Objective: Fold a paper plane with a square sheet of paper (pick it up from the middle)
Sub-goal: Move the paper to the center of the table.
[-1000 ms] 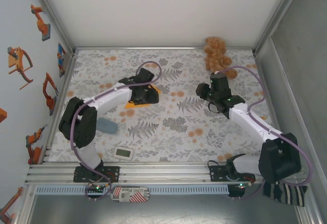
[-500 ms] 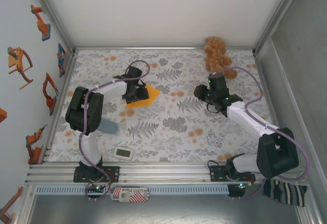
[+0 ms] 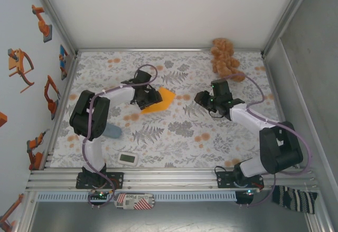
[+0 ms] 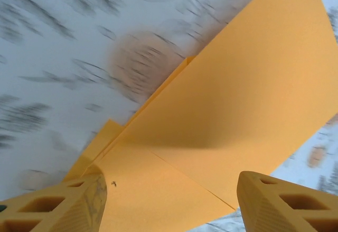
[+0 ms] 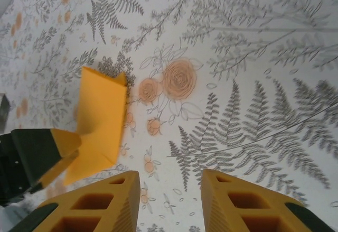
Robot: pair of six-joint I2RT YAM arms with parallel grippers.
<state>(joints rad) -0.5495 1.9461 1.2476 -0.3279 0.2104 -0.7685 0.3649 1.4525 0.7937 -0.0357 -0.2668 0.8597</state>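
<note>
**Pair of table-mounted six-joint arms, white and black**
White-shelled left arm point(image 3: 113, 94) and matching right arm point(image 3: 249, 119): tubular white links, bulky black joint housings, black wrist blocks, a thin lavender cable point(image 3: 149, 66) trailing along each. Left gripper point(image 4: 169, 184) and right gripper point(image 5: 170, 175): chunky yellow-orange plastic fingers point(image 5: 100, 203) moulded with hollow cells, dark at the roots.

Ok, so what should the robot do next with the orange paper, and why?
Probably close the left fingers on the folded orange paper. They stand apart with the paper's near end between them, not pinching it. The right fingers are open over the flowery cloth with nothing between them, off to the paper's side, so they can't help yet.
</note>
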